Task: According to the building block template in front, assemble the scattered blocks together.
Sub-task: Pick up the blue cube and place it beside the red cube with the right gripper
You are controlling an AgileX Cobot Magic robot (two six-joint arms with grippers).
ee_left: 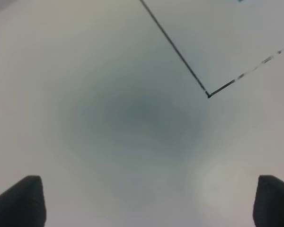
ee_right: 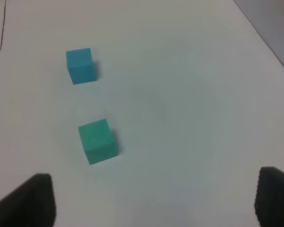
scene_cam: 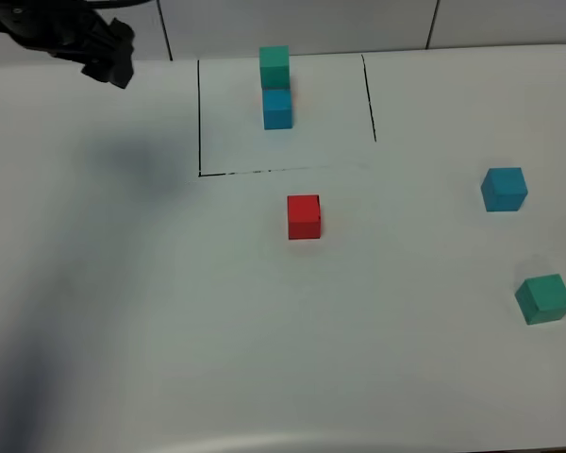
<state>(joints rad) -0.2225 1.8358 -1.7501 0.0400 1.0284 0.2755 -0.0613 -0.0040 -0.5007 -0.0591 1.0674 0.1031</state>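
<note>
The building block template (scene_cam: 276, 87), a teal-green cube joined to a blue cube with a hint of red, stands at the back centre inside thin black drawn lines (scene_cam: 199, 118). The red cube (scene_cam: 303, 216) sits just in front of the lines. The blue cube (scene_cam: 504, 189) and the teal-green cube (scene_cam: 544, 299) lie apart at the right; both also show in the right wrist view, blue (ee_right: 79, 65) and teal-green (ee_right: 97, 141). My left gripper (ee_left: 146, 202) is open and empty above bare table near a corner of the drawn lines (ee_left: 208, 94). My right gripper (ee_right: 149, 198) is open and empty, short of the teal-green cube.
The left arm (scene_cam: 104, 47) hangs dark at the back left and casts a shadow on the white table (scene_cam: 170, 330). A wall runs behind the table's back edge. The right arm is out of the exterior high view.
</note>
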